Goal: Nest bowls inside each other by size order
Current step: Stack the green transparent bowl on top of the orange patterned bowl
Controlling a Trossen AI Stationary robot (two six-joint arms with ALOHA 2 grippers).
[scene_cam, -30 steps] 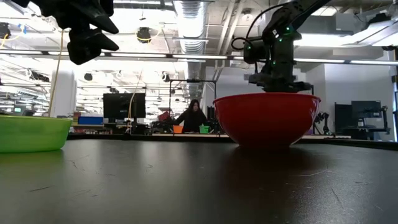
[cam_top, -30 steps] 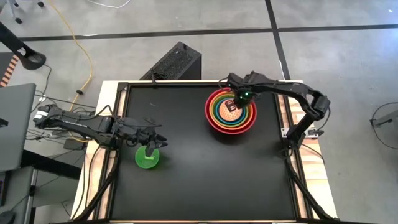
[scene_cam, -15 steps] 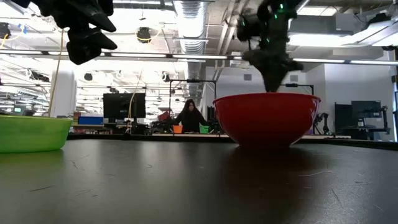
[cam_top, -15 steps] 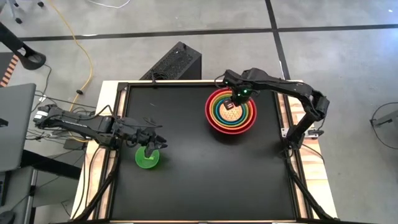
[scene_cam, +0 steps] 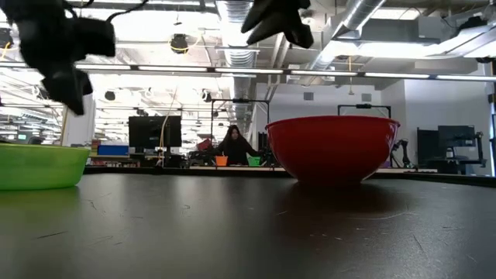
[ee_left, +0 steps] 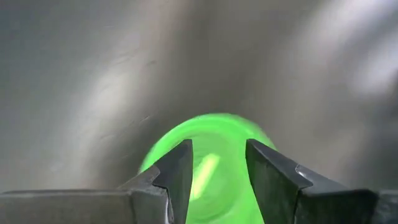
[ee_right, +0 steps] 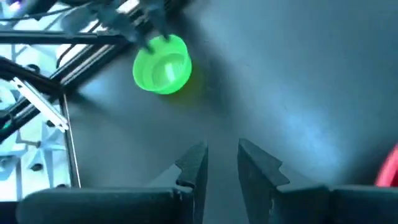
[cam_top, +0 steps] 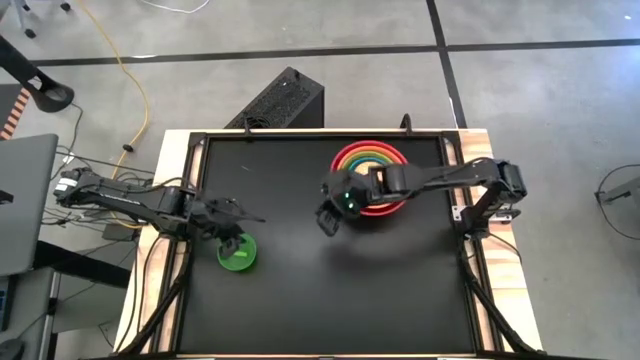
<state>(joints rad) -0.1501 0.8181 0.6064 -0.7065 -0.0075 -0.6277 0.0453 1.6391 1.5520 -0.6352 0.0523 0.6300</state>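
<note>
A red bowl stands at the table's far right with smaller bowls nested in it, their orange, green and blue rims showing; my right arm covers its near half. In the low view only the red wall shows. A small bright green bowl stands upright on its base at the near left; it also shows in the low view and the right wrist view. My left gripper hangs open above its far rim. My right gripper is open and empty above bare table, left of the stack.
The black tabletop lies bare between the green bowl and the stack and along the near side. A raised frame edge borders the table. A person sits far off in the room behind.
My right gripper has risen out of the bowl stack and swung toward the table's left and near edges, empty. My left gripper has shifted slightly toward the left edge over the green bowl. The bowls have stayed in place.
</note>
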